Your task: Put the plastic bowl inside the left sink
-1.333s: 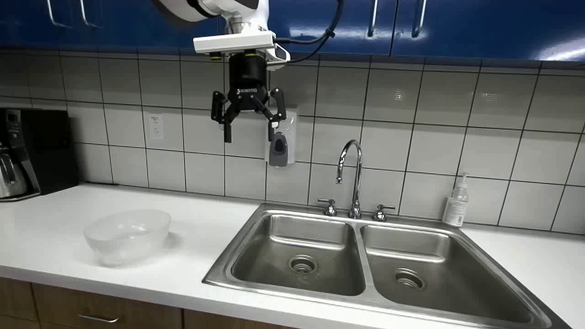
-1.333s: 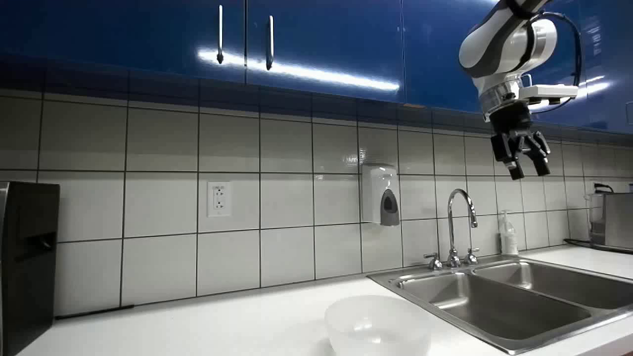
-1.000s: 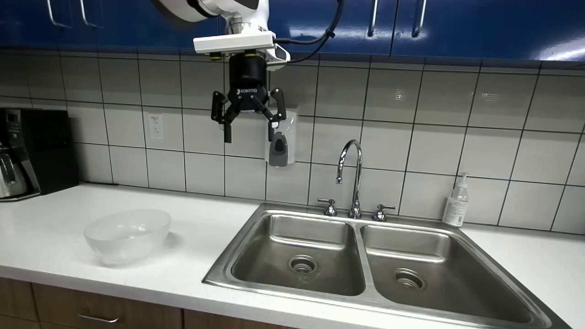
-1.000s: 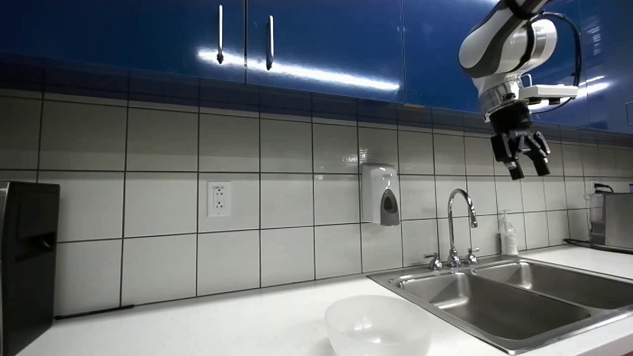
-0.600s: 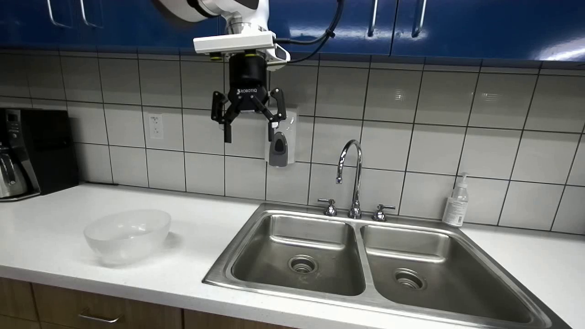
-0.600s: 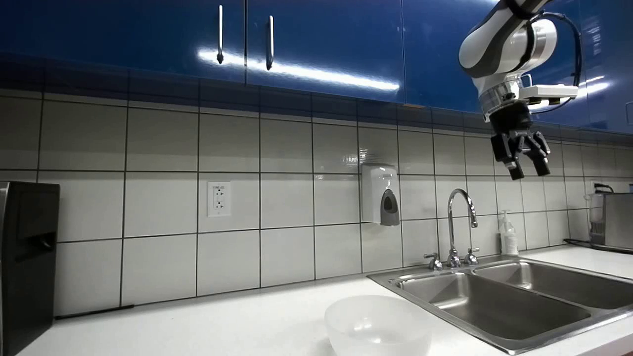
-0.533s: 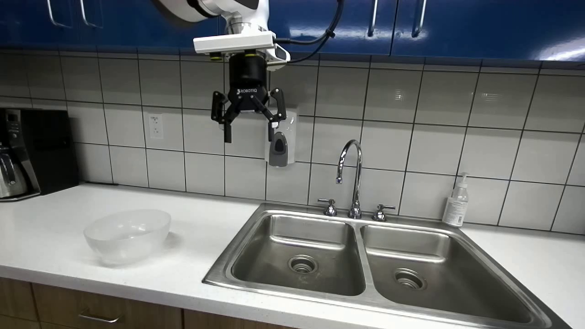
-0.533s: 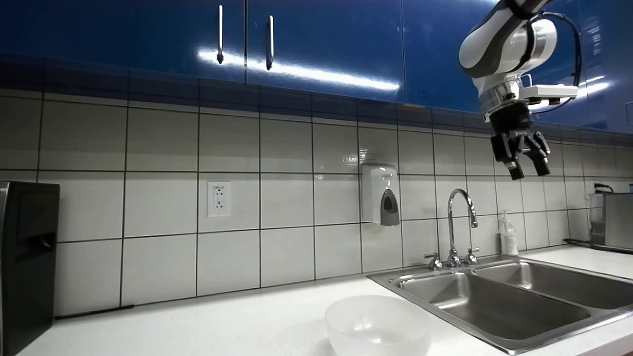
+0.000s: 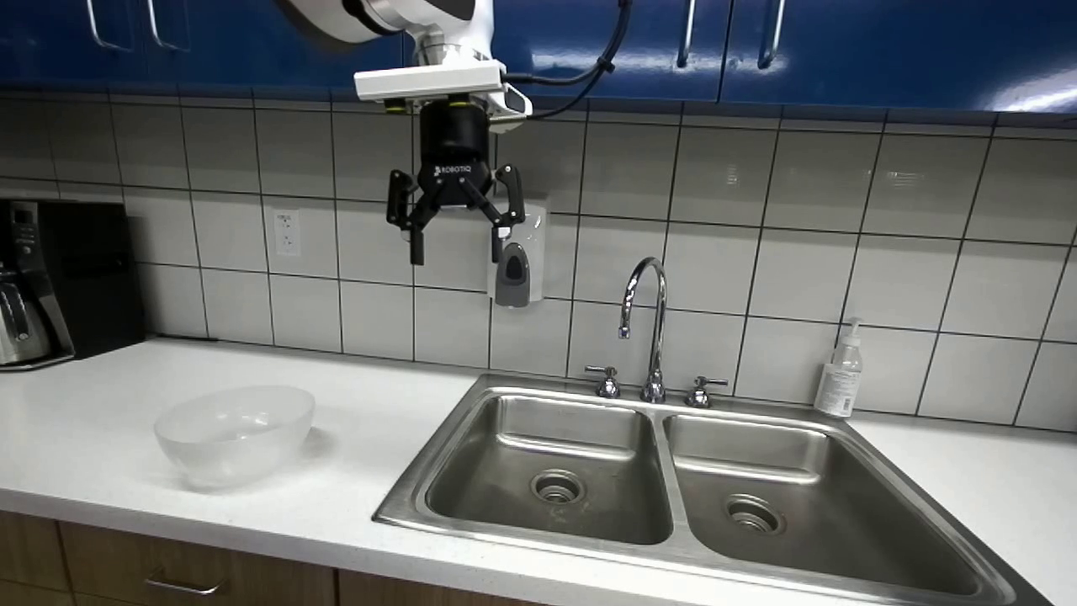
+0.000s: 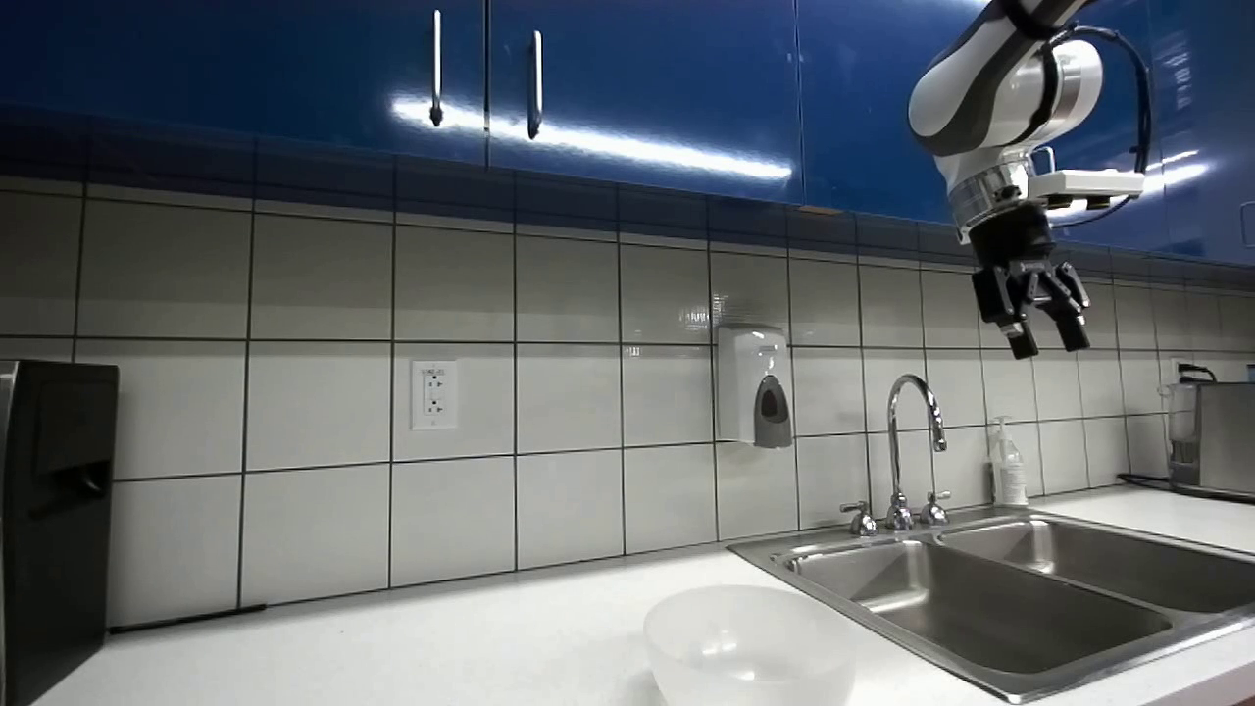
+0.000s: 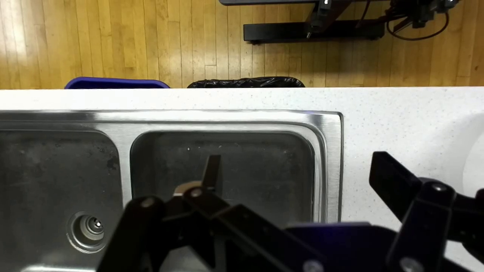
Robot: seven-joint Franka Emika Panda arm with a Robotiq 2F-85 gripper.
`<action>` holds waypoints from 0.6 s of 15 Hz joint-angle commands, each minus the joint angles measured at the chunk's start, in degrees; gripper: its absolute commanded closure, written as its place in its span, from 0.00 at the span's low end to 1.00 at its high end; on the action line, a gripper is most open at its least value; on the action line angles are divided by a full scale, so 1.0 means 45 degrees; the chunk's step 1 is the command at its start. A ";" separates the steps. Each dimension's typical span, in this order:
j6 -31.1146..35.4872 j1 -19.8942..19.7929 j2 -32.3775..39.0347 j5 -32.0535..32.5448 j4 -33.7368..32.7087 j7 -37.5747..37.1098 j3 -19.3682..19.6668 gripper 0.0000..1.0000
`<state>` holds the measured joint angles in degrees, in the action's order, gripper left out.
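The plastic bowl (image 9: 236,446), round and translucent whitish, stands upright on the white counter left of the double sink. It also shows in an exterior view (image 10: 750,652); only its edge (image 11: 475,166) shows at the right of the wrist view. The left sink (image 9: 572,425) is a steel basin with a round drain, also in an exterior view (image 10: 990,613) and the wrist view (image 11: 261,166). My gripper (image 9: 457,257) is open and empty, pointing down, high above the counter and apart from the bowl. Its fingers stand wide apart in the wrist view (image 11: 297,155).
A chrome faucet (image 9: 656,328) stands behind the sinks, with the right basin (image 9: 749,433) beside the left one. A soap dispenser (image 9: 517,261) hangs on the wall. A pump bottle (image 9: 840,379), a coffee maker (image 9: 92,278) and blue upper cabinets (image 9: 883,50) surround the area.
My gripper has shifted very slightly downward, and a touch left in both exterior views, in the last half second; before that it was still. It stays open. The bowl has not moved.
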<state>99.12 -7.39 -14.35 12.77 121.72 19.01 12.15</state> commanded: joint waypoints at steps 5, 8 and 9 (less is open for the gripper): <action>0.0529 0.0290 -0.0745 -0.0008 0.1393 -0.0085 -0.0475 0.00; 0.0771 0.0409 -0.1152 0.0001 0.2213 -0.0154 -0.0593 0.00; 0.0914 0.0429 -0.1309 0.0032 0.2524 -0.0163 -0.0611 0.00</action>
<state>100.97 -5.48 -16.30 12.70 128.20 18.94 10.18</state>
